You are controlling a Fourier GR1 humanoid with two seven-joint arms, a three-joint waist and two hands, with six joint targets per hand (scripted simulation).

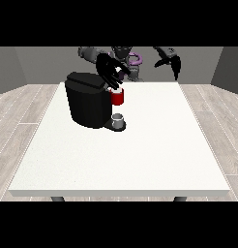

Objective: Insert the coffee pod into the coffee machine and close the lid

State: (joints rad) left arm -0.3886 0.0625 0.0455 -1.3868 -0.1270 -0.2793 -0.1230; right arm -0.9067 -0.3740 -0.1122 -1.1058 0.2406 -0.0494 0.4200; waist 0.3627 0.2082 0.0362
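Pod at the brewer's mouth, lid not yet shut

Near the table [140,164] middle, a cup [118,119] stands at the coffee machine [87,101]; above it the hand at the view's left [110,71] hovers, fingers spread, over the red holder [117,97]. The coffee pod [122,75] seems loose there, sitting level. Far right, the hand at the view's right [170,60] hangs with drooping fingers, holding nothing.

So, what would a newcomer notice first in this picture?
First the black coffee machine, large on the white table toward the view's left, with a red holder at its front and a small grey cup beneath. Next, the hand at the view's left hovering just above that red part.
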